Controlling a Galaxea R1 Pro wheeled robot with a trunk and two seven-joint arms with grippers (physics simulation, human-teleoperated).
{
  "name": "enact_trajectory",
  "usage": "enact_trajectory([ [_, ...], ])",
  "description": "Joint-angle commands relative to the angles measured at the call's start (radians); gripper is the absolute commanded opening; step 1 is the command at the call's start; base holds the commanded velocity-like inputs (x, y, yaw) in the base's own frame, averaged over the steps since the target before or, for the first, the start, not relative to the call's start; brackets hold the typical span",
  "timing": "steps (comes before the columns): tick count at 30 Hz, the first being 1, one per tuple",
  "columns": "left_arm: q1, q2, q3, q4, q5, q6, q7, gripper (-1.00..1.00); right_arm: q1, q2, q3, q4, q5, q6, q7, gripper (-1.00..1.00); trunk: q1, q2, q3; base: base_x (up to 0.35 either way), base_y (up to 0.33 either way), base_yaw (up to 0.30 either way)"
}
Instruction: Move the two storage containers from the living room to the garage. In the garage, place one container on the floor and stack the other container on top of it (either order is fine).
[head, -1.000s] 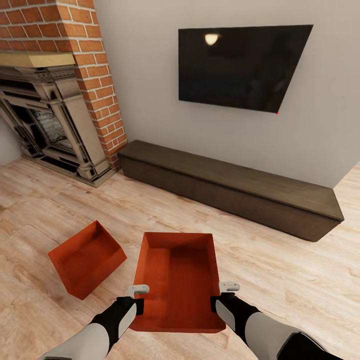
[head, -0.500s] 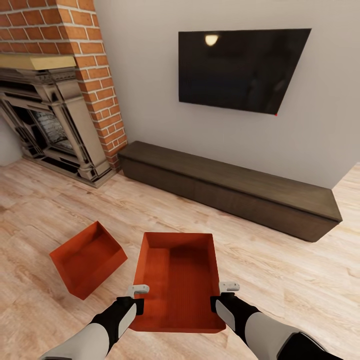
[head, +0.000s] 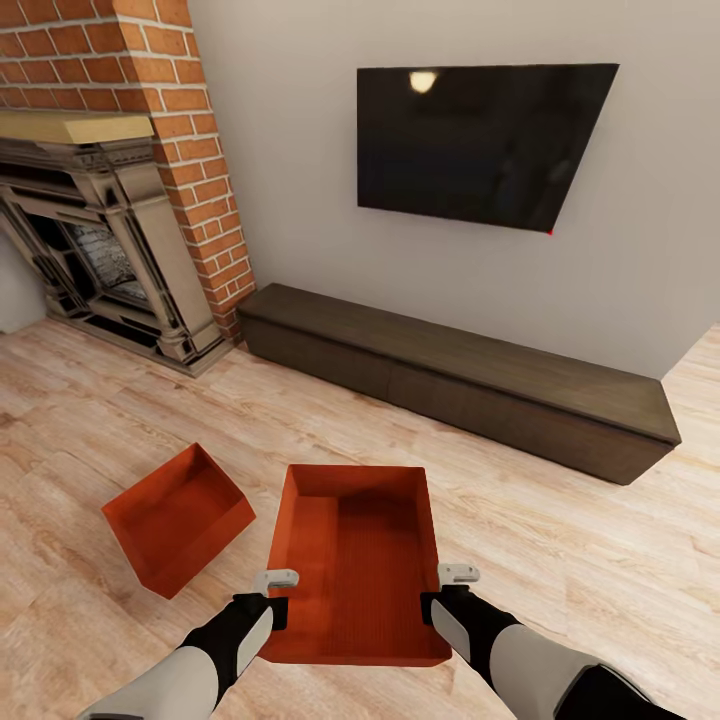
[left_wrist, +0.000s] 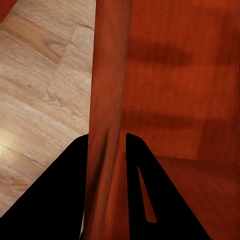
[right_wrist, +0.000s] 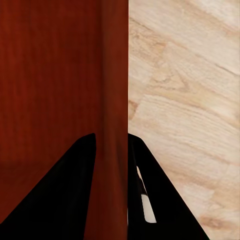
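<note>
Using the held bin (head: 355, 560) as the reference: both long sides are taken, left gripper (head: 272, 580) and right gripper (head: 458, 574) each with jaws straddling a wall, so no room there. Just off its left corner sits the second bin (head: 178, 517), tilted, with only a thin strip of wood floor (head: 560, 560) between them. Beyond its far end the floor runs open up to the low dark cabinet (head: 460, 385). To its right it's bare planks. The fireplace (head: 90, 240) blocks the far left.
</note>
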Motion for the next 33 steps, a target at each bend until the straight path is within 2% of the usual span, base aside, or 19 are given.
enact_trajectory([
  [1, 0.001, 0.004, -0.005, 0.001, -0.007, 0.009, 0.022, -1.0, -0.001, -0.001, 0.004, -0.002, 0.033, -0.062, -0.011, -1.0, -0.004, 0.006, 0.002, 0.0, 0.0, 0.0],
  [33, 0.001, 0.004, -0.005, 0.001, -0.007, 0.009, 0.022, -1.0, -0.001, 0.0, 0.003, -0.002, 0.033, -0.072, -0.011, -1.0, -0.126, 0.23, 0.104, 0.0, 0.0, 0.0],
])
